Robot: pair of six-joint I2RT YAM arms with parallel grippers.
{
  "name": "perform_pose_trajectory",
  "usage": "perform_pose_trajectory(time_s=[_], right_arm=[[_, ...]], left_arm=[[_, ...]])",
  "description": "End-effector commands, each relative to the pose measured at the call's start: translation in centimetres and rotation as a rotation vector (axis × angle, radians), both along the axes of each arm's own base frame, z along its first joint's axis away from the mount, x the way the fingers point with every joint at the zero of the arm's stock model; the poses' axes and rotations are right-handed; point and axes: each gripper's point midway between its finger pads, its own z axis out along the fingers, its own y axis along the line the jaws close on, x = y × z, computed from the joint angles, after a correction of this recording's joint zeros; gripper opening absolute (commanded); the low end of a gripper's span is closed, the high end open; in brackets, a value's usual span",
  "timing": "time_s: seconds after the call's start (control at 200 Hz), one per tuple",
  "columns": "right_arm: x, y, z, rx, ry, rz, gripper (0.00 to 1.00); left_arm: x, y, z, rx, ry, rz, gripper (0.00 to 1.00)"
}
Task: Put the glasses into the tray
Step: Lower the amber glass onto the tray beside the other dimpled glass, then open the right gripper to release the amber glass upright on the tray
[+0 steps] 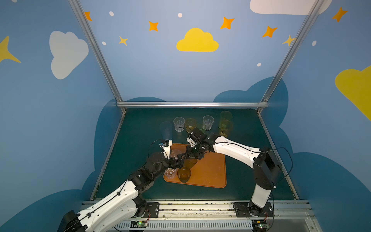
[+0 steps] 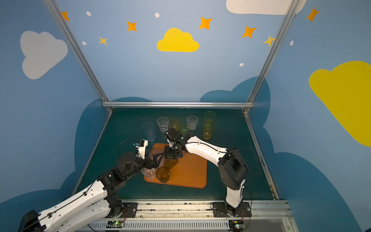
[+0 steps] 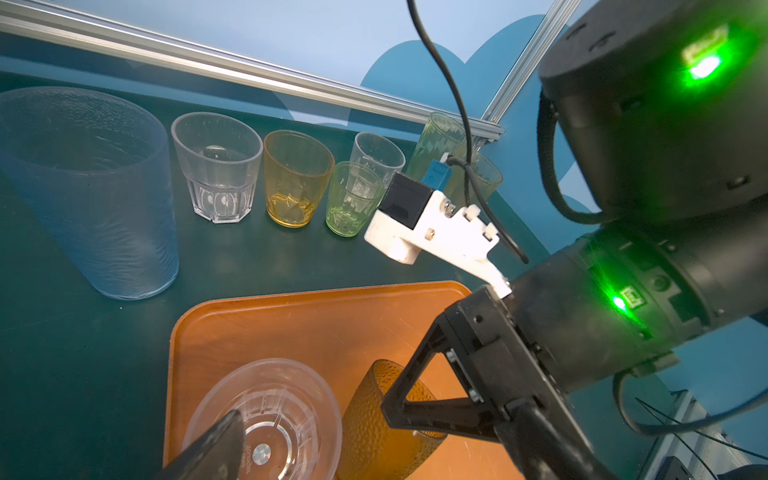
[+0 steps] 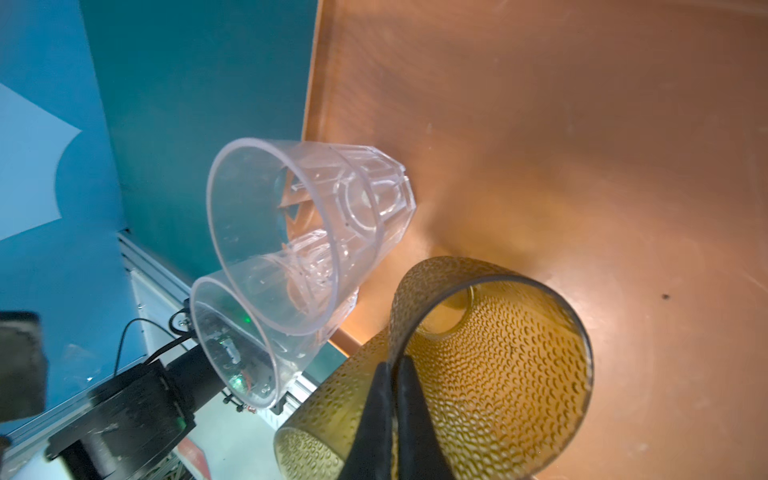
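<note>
Right pincer (image 4: 392, 374) pinches rim of dimpled dark brown tumbler (image 4: 519, 374); left pincer (image 1: 178, 159) released beside clear faceted tumblers (image 4: 332, 199) on smooth orange-brown tray (image 4: 582, 124).

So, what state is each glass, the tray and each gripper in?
Orange-brown plastic tray: flat, four tumblers inside.
Right gripper: shut on dark brown dimpled tumbler rim.
Left gripper: open.
Second brown tumbler: upright, free.
Two clear faceted tumblers: upright on tray.
Seven more tumblers: upright on green table, behind tray.

Tray (image 1: 210, 172), seven glasses (image 1: 178, 124) on green table (image 1: 140, 124)
</note>
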Motion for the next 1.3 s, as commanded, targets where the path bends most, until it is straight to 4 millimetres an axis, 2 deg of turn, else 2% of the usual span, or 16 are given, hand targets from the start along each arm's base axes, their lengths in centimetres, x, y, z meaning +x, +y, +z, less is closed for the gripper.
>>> perform_pose_trajectory(time_s=[0.0,0.386,0.511,0.666,1.106,1.297], right_arm=[[-0.2,-0.9,-0.2,-0.084,-0.032,0.008,0.0],[-1.0,0.1,-0.7,-0.148,-0.063,0.042,0.0],[-0.9,-0.2,-0.8,-0.18,-0.075,0.036,0.01],[-1.0,0.2,-0.7,-0.159,-0.065,0.029,0.02],[-0.8,0.1,-0.3,-0.159,-0.081,0.01,0.24],[-0.8,-0.2,-0.2,-0.162,-0.081,0.002,0.27]], left_arm=[[0.1,0.3,0.1,-0.001,-0.007,0.019,1.0],[0.2,0.4,0.0,0.0,-0.007,0.026,1.0],[0.1,0.5,0.2,-0.003,-0.01,0.025,1.0],[0.0,0.7,0.4,-0.011,-0.021,0.033,1.0],[0.0,1.0,0.5,-0.015,-0.029,0.045,1.0],[0.0,1.1,0.6,-0.019,-0.033,0.049,1.0]])
